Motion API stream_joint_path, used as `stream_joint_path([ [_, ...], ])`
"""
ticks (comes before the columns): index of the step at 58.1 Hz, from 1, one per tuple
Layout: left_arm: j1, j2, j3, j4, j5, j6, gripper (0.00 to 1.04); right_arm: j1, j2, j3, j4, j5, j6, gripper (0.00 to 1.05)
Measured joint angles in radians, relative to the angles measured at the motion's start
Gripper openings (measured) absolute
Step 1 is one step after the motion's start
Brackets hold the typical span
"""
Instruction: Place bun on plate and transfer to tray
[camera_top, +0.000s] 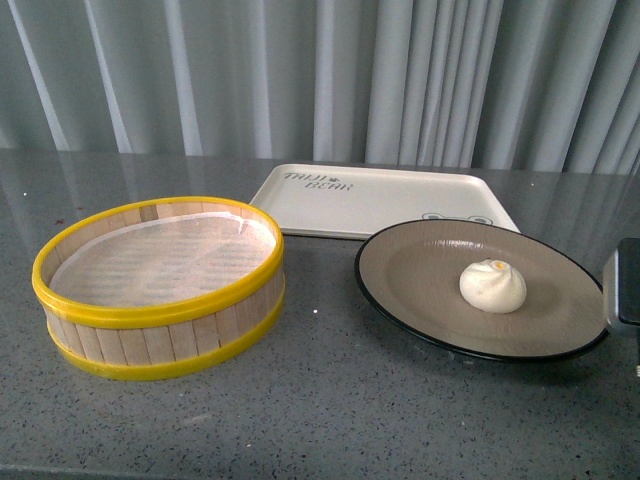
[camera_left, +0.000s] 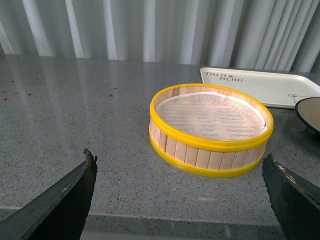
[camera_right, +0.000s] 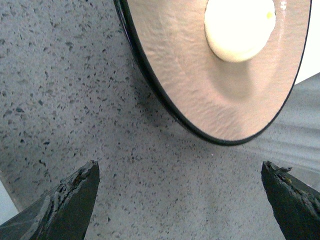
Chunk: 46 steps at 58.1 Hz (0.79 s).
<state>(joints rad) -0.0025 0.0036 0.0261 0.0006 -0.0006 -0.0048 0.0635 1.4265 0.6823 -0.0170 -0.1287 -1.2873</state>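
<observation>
Bun (camera_top: 493, 286) sat on the plate (camera_top: 420, 270), beside the tray (camera_top: 380, 205), so transfer was your step. Your right claw (camera_right: 179, 167) (near the plate's rim) and left claw (camera_left: 177, 156) gaped empty; next you needed a level rim grip.

On the gray speckled tabletop (camera_top: 330, 400), at the left: a round wooden basket (camera_top: 160, 335) with yellow rims and a white sheet inside. At the back, in the middle: a flat white tray (camera_top: 340, 205) with dark letters. In front of it, at the right: a round brown plate (camera_top: 420, 280) with a black rim, hiding a bit of the tray's front edge. On the plate: a small white bun (camera_top: 493, 286) with an orange dot. Behind: a gray curtain (camera_top: 300, 70).
</observation>
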Motion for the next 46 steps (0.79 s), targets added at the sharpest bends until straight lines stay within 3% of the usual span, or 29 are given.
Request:
stream_joint_path([
  [46,0.000,0.000,0.000,0.000,0.000,0.000,0.98,0.121,0.148,0.082,0.061,0.016,-0.011,0.96],
])
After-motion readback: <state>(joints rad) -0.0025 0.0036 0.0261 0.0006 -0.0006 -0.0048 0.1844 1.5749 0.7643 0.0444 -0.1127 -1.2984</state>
